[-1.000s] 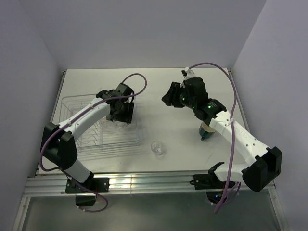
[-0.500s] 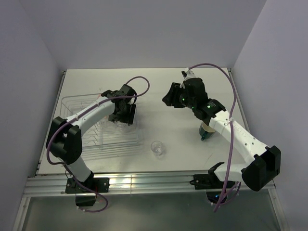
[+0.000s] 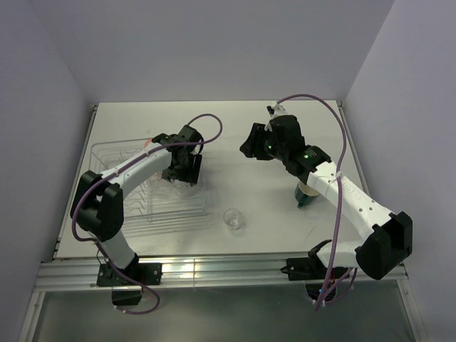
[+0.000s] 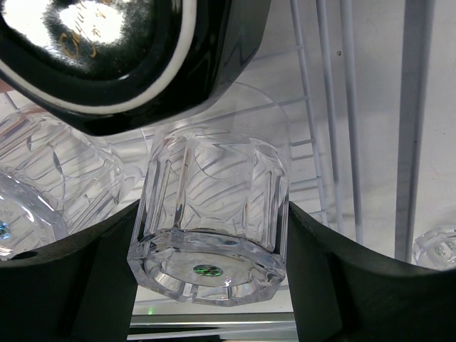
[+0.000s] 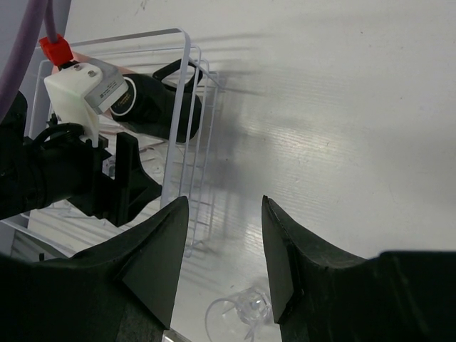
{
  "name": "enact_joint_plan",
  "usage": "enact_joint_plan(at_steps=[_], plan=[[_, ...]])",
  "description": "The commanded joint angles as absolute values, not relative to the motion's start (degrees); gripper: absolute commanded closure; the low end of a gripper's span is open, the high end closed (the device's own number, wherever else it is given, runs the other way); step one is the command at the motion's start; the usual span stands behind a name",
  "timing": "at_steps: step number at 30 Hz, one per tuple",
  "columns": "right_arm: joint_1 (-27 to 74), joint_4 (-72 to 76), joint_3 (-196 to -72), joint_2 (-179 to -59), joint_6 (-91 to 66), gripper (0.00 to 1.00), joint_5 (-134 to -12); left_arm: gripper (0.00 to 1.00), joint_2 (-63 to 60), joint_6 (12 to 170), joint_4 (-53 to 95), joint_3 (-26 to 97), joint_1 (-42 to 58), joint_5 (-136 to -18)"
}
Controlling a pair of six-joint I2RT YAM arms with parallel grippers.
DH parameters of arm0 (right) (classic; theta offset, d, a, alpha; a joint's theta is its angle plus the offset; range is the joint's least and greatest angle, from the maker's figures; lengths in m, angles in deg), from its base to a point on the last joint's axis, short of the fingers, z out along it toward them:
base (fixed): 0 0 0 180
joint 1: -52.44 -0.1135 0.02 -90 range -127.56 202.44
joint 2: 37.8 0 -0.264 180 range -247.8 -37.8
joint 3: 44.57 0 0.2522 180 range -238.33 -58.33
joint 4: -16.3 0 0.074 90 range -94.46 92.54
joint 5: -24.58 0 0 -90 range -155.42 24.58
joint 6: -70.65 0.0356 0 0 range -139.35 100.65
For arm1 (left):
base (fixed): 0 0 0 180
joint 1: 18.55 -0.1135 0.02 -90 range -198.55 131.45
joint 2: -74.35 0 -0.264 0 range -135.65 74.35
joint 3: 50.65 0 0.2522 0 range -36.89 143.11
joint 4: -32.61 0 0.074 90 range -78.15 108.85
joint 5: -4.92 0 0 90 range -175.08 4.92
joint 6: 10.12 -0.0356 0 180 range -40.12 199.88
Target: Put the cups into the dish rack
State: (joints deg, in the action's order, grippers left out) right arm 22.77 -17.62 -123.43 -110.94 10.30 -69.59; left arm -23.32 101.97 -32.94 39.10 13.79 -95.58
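The left tool (image 3: 181,169) grips a clear tumbler (image 4: 214,214) over the dish rack (image 3: 100,153) — the right tool (image 5: 221,214) stands open, empty, above the counter (image 3: 242,121).

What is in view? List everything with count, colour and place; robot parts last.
dish rack: one, pale see-through, left of table.
black mug: one, black, in the rack.
tumbler: one, clear, gripped over the rack.
second tumbler: one, clear, in the rack.
loose cup: one, clear, on the table beside the rack.
green mug: one, dark green, under the right arm.
table: one, white.
left claw: one, black, shut on the tumbler.
right claw: one, black, open, empty.
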Motion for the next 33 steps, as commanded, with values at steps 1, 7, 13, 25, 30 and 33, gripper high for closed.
enact_joint_plan(at_steps=[1, 7, 13, 25, 30, 33], plan=[[23.18, -16.09, -123.63, -111.45, 9.21, 0.47, -69.73, 0.65, -24.00, 101.59, -30.28, 38.87, 13.62, -96.77], [23.26, -16.09, -123.89, -111.80, 9.13, 0.47, -70.26, 0.39, -24.36, 101.51, -30.02, 38.52, 13.53, -97.21], [23.26, -15.91, -123.72, -112.15, 9.13, 0.48, -70.43, 0.27, -24.00, 101.50, -29.93, 38.43, 13.53, -97.48], [23.26, -15.83, -123.28, -111.72, 9.13, 0.48, -70.87, 0.01, -22.60, 101.86, -30.02, 38.61, 13.53, -98.27], [23.26, -16.00, -123.19, -111.45, 9.30, 0.48, -70.96, 0.01, -21.72, 102.03, -30.11, 39.13, 13.53, -98.53], [23.26, -16.35, -123.45, -111.10, 9.13, 0.48, -70.87, 0.01, -20.49, 101.94, -29.76, 39.57, 13.62, -97.74]])
